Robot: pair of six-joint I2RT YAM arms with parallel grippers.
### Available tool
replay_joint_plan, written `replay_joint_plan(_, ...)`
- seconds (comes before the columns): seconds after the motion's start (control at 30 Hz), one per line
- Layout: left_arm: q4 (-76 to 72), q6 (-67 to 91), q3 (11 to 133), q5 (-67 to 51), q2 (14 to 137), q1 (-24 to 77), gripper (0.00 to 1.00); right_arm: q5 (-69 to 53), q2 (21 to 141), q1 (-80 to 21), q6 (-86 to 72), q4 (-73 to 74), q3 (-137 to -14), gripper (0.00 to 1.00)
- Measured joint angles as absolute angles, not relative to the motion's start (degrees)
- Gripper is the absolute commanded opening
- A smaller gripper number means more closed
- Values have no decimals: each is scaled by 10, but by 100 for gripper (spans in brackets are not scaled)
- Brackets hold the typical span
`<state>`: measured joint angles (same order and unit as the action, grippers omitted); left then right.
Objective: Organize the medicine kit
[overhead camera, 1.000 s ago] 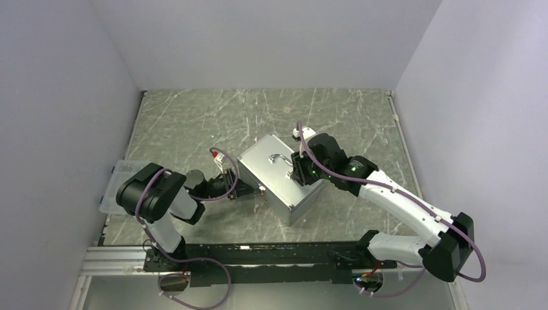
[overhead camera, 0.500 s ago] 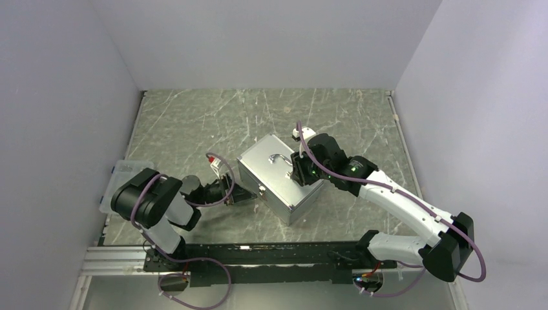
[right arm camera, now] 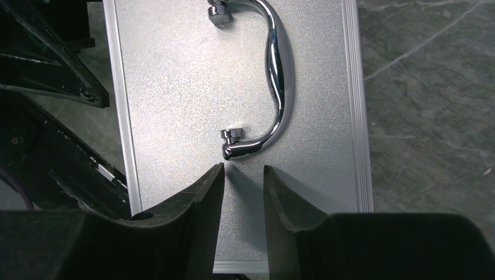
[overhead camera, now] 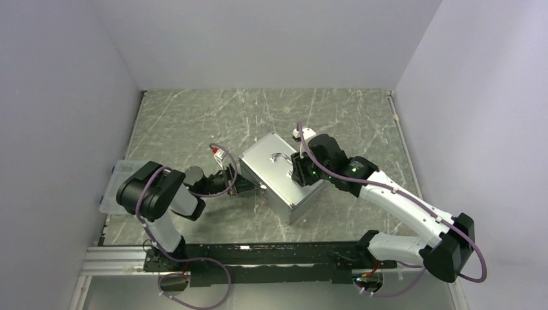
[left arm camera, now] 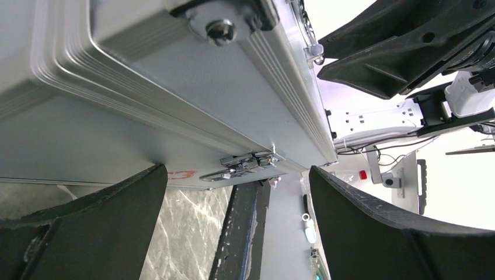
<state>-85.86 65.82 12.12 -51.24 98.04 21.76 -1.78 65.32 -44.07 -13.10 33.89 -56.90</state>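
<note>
- Table (overhead camera: 194,123): medicine kit (overhead camera: 284,187) sits mid-table, skewed, lid down, between the two arms.
- Right gripper (right arm camera: 242,175): above the lid, just beside one foot of the handle (right arm camera: 275,76), with a narrow gap and nothing in it. Probably steadying the case; can't tell if it touches.
- Left gripper (left arm camera: 239,192): at the front face, spread wide and empty, framing the latch (left arm camera: 248,165). Looks lined up to work it.
- Latch looks fastened, so the kit isn't opened yet.
</note>
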Motion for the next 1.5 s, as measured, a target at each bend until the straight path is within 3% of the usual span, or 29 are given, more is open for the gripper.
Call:
replay_joint_plan(0.63,-859,672,169,-581,984,229,99,-17,649,-441,-131,339,-565,35)
replay_joint_plan(1.5,-865,666,167,-591,996,251,98,-15,649,-441,-135,339,-565,35)
